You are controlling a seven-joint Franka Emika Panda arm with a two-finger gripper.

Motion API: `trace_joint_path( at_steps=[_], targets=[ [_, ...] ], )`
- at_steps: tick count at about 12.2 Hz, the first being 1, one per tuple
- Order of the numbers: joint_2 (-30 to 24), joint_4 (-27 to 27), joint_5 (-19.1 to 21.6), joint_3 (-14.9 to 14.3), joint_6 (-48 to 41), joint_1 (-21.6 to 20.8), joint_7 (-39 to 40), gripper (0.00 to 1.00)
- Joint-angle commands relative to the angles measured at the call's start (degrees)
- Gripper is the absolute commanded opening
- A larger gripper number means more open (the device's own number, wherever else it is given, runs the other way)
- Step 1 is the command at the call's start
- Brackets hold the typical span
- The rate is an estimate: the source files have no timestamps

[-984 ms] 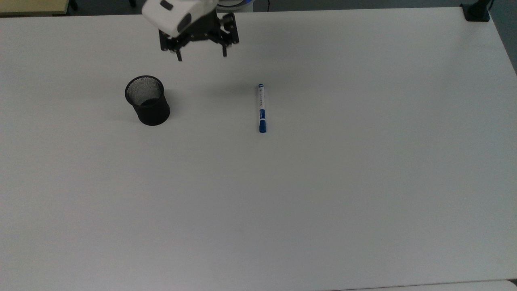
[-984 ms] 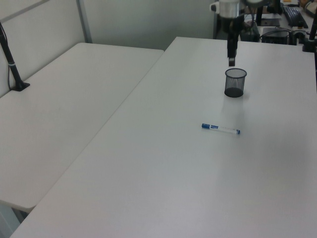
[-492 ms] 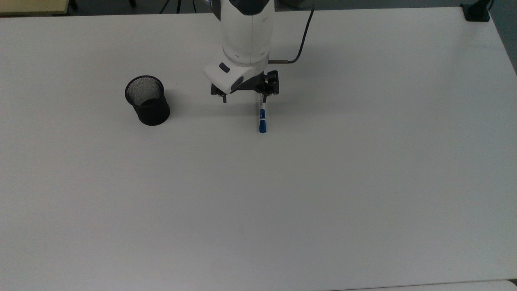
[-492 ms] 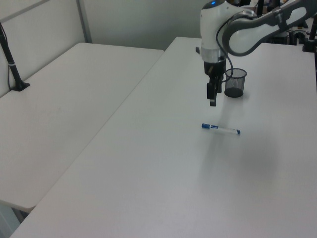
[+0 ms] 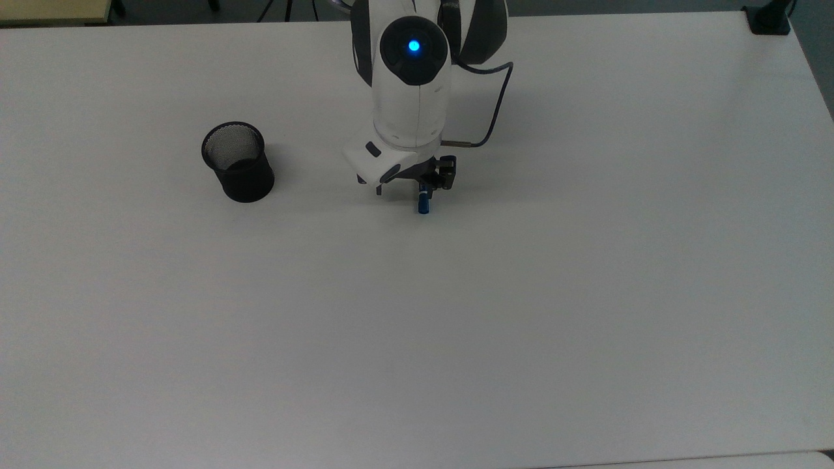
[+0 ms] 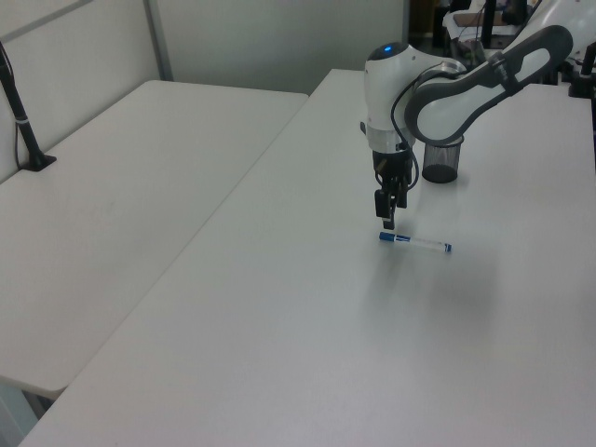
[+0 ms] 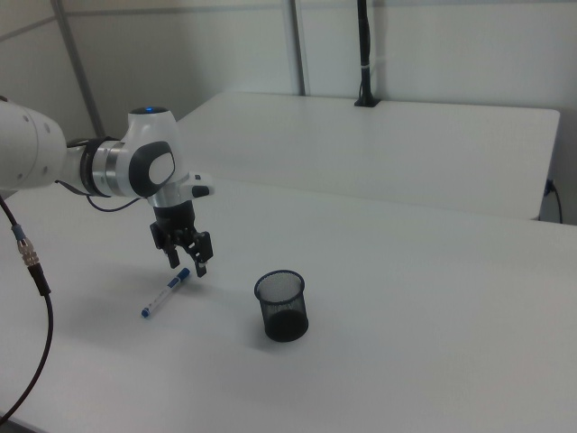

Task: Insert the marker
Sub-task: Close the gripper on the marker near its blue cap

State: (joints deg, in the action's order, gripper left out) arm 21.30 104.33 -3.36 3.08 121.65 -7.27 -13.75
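White marker (image 6: 415, 242) lies flat on the table (image 5: 586, 293), well apart from the mesh cup (image 5: 237, 161) on the top view's left. Gripper (image 7: 186, 263) hangs just above the marker's capped end, fingers apart and empty. To grasp well, it should shift toward mid-barrel, straddle it squarely, descend, then close.

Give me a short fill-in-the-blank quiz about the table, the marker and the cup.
1. The marker lies flat on the ____.
2. The cup is made of black ____.
3. The gripper hangs above the marker with its jaws ____.
4. In the top view, the cup stands to the ____ of the marker.

Missing words: table; mesh; open; left
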Motion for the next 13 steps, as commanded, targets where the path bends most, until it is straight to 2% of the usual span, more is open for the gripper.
trace_joint_path(
  at_steps=[1,4,5,7,8,9,11,13],
  targets=[
    [0.1,0.7,0.7,1.0,1.5,-0.8,-2.9,0.77],
    [1.2,0.9,0.9,1.7,1.7,-1.0,-4.3,0.75],
    [1.4,0.9,0.9,2.0,1.7,-0.9,-4.4,0.68],
    [1.7,0.9,0.9,2.0,3.1,-1.0,-4.4,0.34],
    [2.0,0.9,0.9,2.0,4.0,-0.9,-4.4,0.13],
    [2.2,0.9,0.9,2.0,4.0,-0.9,-4.3,0.01],
    [1.6,0.6,1.0,2.0,3.3,-0.8,-4.3,0.0],
    [-3.7,0.4,1.0,2.0,0.5,1.0,-3.7,0.0]
  ],
)
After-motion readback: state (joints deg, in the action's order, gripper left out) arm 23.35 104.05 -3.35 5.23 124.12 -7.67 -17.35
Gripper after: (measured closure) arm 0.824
